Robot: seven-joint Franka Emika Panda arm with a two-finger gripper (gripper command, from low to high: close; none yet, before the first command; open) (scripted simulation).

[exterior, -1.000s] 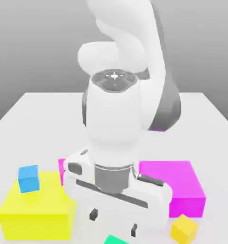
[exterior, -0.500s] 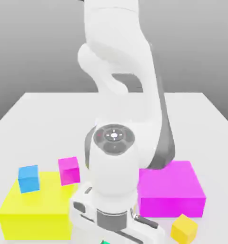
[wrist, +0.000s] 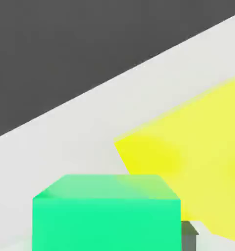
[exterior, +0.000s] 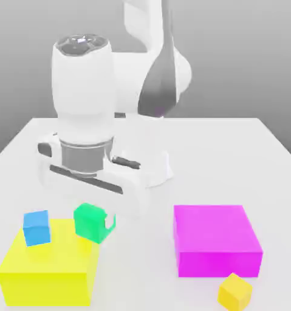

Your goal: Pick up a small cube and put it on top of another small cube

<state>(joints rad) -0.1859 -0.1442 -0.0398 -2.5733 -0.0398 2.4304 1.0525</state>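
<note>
Since a second ago the arm has swung up and toward the exterior view's left, and the gripper (exterior: 94, 222), then wide above the green cube (exterior: 90, 222), is now clamped on it and carries it clear of the table (exterior: 232, 146), just over the yellow block (exterior: 47, 267) and near the blue cube (exterior: 36, 227). The magenta cube lay just behind where the hand now hangs and is hidden, so I would keep the grip firm, hold the cube level, centre it over that target and lower gently before releasing
</note>
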